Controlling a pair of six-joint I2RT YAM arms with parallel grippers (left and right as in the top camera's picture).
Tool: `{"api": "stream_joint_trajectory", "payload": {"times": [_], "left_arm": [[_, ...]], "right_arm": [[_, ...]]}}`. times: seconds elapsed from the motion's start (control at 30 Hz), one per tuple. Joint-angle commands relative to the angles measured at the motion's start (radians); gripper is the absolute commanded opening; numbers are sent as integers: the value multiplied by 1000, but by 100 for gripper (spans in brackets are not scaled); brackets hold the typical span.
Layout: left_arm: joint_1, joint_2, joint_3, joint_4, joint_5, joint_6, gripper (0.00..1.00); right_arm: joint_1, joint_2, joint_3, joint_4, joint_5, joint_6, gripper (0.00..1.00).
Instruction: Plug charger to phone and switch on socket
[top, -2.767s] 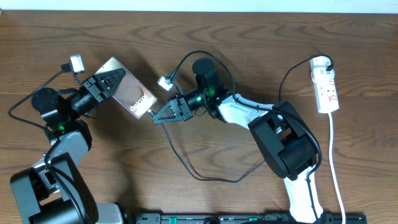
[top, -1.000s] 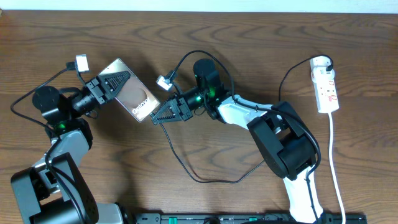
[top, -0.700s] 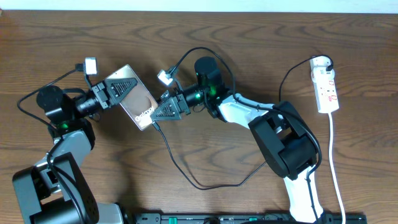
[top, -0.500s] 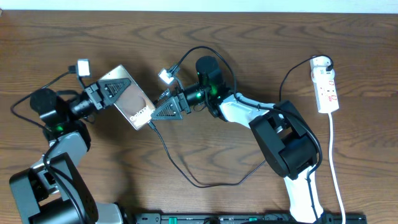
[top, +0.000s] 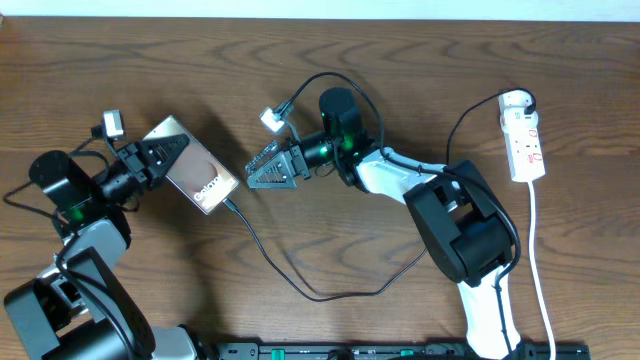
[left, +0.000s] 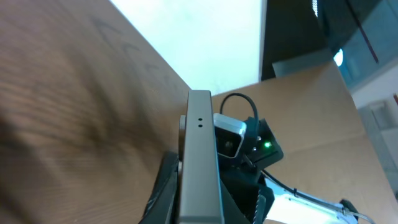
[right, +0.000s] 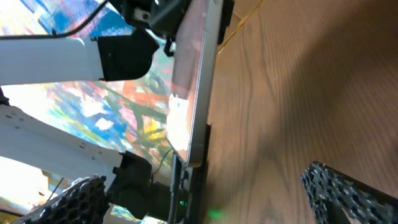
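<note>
Two grippers: left gripper (top: 162, 155) clamped on the phone (top: 203, 184), right gripper (top: 253, 172) spread empty beside it.

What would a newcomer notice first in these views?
The phone, held at the left in the left fingers, with the charger cable running to its lower end. Just right of it the right fingers hang open and empty. The white socket lies far right, apart from both arms.
</note>
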Motion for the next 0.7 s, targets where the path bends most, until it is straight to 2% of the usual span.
{"api": "stream_joint_trajectory", "payload": {"times": [0.0, 0.17, 0.27, 0.5, 0.57, 0.6, 0.67], "left_arm": [[24, -8, 6, -64, -13, 96, 8], [28, -8, 1, -186, -109, 118, 7], [28, -8, 1, -234, -152, 122, 7], [28, -8, 1, -245, -170, 122, 7], [28, -8, 1, -286, -203, 135, 8], [27, -8, 1, -363, -243, 182, 8], [27, -8, 1, -459, -303, 235, 7]], "right_arm": [[-22, -10, 19, -53, -8, -49, 99], [-45, -10, 19, -175, 53, -69, 99], [-65, -10, 19, -306, 150, -85, 99], [-111, -76, 19, -673, 393, -280, 99], [-145, -167, 19, -857, 539, -346, 99], [-163, -248, 19, -988, 691, -359, 99], [-170, -320, 19, -1084, 826, -358, 99]]}}
